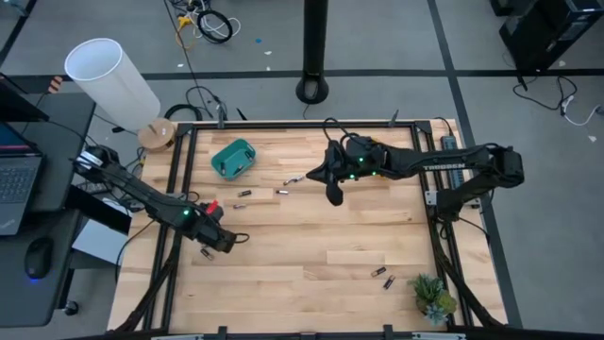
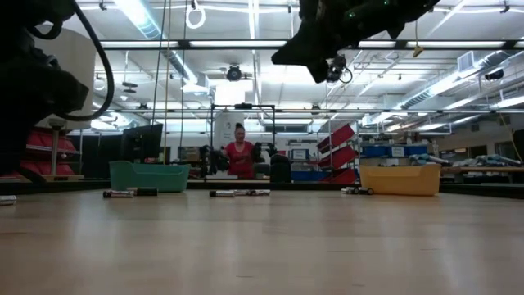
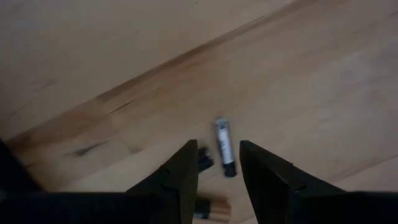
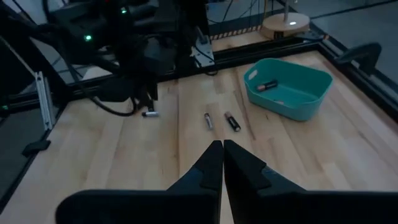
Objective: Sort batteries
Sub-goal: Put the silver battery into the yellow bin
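The left arm reaches low across the near-left part of the pale wooden counter [image 1: 311,236], its left end effector [image 1: 226,241] pointing down toward the boards with its two dark fingers [image 3: 180,177] parted and nothing between them. Just beyond those fingertips, the left wrist view shows a small silver-and-black cylindrical battery [image 3: 224,147] lying flat on the wood; another battery lies partly hidden under the fingers, with a short dark piece beside it that is too dim to identify.

The right arm stretches from the right edge toward the counter's middle and is raised well above the surface. In the low view its right end effector [image 2: 332,70] hangs high in the air. Its fingers are pressed together and hold nothing.

From above, more batteries lie scattered: a few [image 1: 267,192] near the teal plastic bin [image 1: 233,158] at the far left, and two [image 1: 383,277] near the front right, beside a small green potted plant [image 1: 432,296].

The right wrist view looks into the teal bin, where one battery [image 4: 270,84] rests on the floor. Only the low view shows the yellow-orange bin [image 2: 399,179] and a person in a red top [image 2: 240,157] in the room behind.
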You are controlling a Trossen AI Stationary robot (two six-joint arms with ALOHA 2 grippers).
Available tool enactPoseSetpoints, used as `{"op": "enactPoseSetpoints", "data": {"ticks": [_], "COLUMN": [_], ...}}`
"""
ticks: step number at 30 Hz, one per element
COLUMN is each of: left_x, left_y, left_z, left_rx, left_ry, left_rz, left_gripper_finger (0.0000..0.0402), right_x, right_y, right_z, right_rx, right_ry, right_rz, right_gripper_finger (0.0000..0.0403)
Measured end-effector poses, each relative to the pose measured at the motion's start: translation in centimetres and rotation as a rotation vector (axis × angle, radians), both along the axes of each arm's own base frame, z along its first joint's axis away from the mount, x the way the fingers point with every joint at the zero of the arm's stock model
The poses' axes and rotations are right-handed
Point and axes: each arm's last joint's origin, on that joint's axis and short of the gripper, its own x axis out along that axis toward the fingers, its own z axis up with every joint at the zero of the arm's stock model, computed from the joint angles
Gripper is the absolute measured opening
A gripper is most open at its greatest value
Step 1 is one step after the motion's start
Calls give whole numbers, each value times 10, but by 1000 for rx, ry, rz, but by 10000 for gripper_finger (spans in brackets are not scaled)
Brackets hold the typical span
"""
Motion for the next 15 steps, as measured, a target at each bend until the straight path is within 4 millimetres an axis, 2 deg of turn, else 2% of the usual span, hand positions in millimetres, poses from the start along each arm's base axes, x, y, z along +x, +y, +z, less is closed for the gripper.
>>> {"op": "enactPoseSetpoints", "data": {"ticks": [6,15], "left_x": [1,0], "left_y": [0,1], "left_z": [-10,-26], "left_rx": [-20,-49], "left_ry": [-33,-89], "left_rz": [23,32], "left_gripper_finger": [131,131], "right_x": [8,9], "right_y": [-1,-1], "right_z": [-8,-8], "right_rx": [18,19], "right_ry": [-7,1], "right_rz": [17,26], "right_gripper_finger": [22,22]}}
